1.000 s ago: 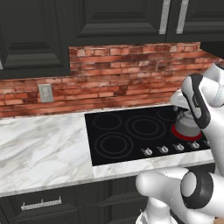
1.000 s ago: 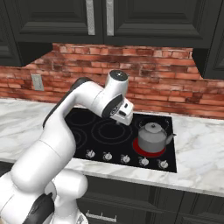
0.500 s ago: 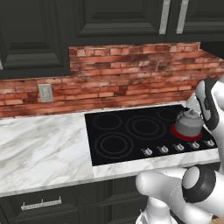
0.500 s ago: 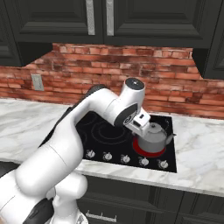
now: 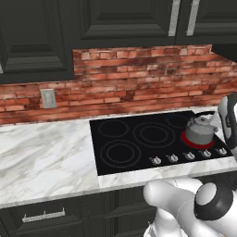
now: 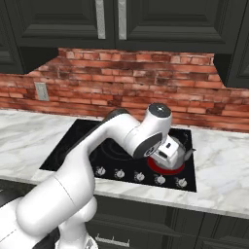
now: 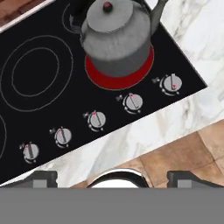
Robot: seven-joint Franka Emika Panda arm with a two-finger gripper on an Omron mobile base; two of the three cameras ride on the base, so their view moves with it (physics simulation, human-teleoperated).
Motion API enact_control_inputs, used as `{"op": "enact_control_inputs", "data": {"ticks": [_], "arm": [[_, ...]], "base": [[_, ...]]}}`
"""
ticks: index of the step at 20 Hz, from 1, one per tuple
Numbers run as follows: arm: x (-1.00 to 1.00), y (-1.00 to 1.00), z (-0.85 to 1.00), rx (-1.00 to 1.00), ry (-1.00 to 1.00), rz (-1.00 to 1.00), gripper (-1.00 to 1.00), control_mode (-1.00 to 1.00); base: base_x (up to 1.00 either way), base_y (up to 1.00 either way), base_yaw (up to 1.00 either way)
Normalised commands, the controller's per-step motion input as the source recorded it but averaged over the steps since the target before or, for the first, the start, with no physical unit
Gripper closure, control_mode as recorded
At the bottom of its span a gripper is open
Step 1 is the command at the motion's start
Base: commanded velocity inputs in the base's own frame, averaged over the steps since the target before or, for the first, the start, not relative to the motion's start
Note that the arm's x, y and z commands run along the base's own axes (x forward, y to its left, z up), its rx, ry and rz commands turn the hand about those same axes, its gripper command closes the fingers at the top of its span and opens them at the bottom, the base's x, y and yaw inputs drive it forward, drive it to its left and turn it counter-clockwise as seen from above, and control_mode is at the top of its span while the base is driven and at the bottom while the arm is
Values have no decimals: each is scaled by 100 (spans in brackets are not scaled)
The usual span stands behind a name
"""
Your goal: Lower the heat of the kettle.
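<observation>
Desk (image 5: 46, 157): white marble, with the black cooktop (image 5: 139, 139) set into it.
Knobs (image 7: 96, 120): five silver ones in a row along the cooktop's front edge.
Kettle (image 7: 116, 37): on the glowing red burner (image 7: 118, 78), right front of the cooktop.
Hand (image 7: 111, 177): fingers spread wide, holding nothing, above the knob row.

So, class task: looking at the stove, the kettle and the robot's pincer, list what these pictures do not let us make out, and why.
- Kettle, right base view: mostly hidden behind the arm's wrist; only the spout side shows.
- Knobs, left base view: too small to read their settings.
- Knob markings, hand view: which knob serves the red burner is not labelled legibly.
- Pincer, hand view: all but the tips hidden by the grey band.
</observation>
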Motion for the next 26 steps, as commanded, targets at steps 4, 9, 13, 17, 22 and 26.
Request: {"op": "enact_control_inputs", "data": {"ticks": [4,9,13,17,22,26], "arm": [[-16,-38,-1,0,4,0,-100,-100],[-9,-38,-19,0,5,-3,-100,-100],[-3,-30,-33,0,0,-5,-100,-100],[0,-32,-38,0,0,-4,-100,-100],[0,-12,-28,0,0,-1,-100,-100],[1,-8,-17,-1,0,0,-100,-100]], "base": [[0,0,0],[0,0,0],[0,0,0],[0,0,0],[0,0,0],[0,0,0]]}}
